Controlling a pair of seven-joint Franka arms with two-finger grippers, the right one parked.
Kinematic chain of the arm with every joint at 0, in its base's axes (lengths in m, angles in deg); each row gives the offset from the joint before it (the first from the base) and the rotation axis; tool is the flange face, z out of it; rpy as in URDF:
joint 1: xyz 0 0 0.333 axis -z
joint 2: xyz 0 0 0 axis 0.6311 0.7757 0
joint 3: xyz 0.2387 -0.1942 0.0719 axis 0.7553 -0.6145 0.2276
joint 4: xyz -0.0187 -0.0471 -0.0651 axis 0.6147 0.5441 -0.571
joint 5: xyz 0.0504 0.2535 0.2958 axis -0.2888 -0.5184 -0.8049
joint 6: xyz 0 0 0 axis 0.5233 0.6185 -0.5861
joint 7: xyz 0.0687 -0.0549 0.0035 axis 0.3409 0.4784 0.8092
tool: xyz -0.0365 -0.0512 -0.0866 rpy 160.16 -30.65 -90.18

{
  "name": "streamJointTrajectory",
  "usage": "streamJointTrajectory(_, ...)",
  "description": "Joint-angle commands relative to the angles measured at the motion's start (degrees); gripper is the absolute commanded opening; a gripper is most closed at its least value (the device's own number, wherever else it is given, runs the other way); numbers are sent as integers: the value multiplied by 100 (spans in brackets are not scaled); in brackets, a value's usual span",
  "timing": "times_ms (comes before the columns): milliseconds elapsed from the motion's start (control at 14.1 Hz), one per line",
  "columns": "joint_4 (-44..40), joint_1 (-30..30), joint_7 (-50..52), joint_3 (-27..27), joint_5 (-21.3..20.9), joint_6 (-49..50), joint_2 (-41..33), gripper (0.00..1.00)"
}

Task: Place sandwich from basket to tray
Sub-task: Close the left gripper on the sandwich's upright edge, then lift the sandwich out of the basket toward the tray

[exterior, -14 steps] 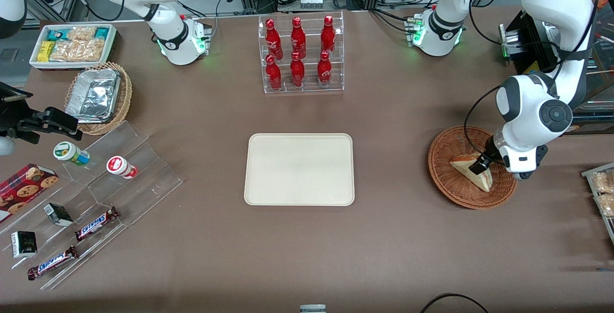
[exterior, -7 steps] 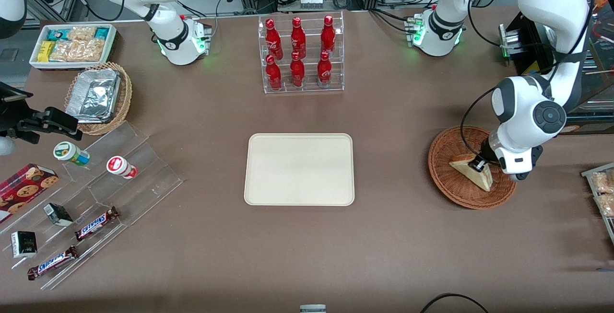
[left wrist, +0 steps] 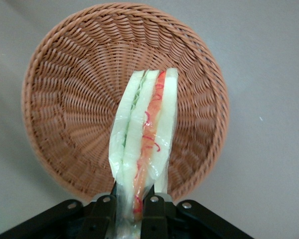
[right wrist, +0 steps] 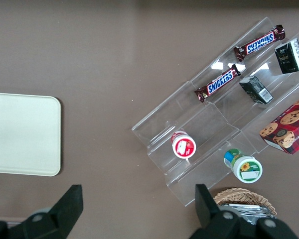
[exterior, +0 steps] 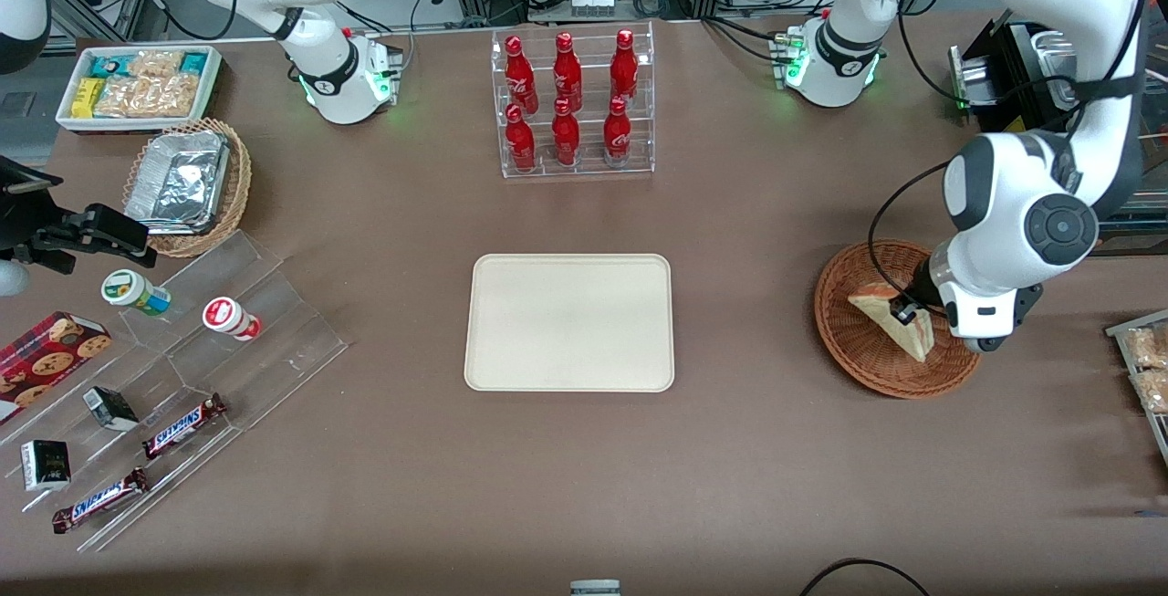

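The fingers (left wrist: 105, 209) are closed on the sandwich (left wrist: 144, 144), one black pad on each flat bread face near the wedge's thick end, so the squeeze goes across the layers and the pale bread, red filling and green filling stay pressed together rather than sliding apart. In the wrist view the wedge stands on edge between the pads, its cut side facing the camera and its clear wrapper bunched where the pads bite. That grip near one end leaves most of the wedge hanging free; I judge this a light load that could pivot if the carry is jerky.

The gripper (exterior: 903, 311) is over the basket (exterior: 858, 354), toward the working arm's end of the bench, with the wrist angled down so the fingers reach in from above the rim. The sandwich (exterior: 890, 320) appears lifted off the weave, though whether its lower tip is fully clear of the basket floor cannot be told from these views.

The basket's low, open wall is why a lift from above works here: little height is needed before moving sideways.

The tray (exterior: 569, 322) lies flat at mid-bench, well apart from the basket, bare and low-rimmed, so the wedge can be lowered anywhere on it. The stretch of bench (exterior: 748, 322) between the two carries nothing to snag. The step in hand looks like the lift-out, with the carry to come.
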Motion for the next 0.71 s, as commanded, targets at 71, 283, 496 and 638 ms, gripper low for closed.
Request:
streamJointTrajectory(71,-596,492,115,56,-106,834,-146,17)
streamJointTrajectory(283,-982,896,133,47,-80,1230,-164,17)
streamJointTrajectory(496,-1239,1388,142,47,-36,1346,-111,17)
streamJointTrajectory(638,-1274,1687,133,47,-9,1319,-85,17)
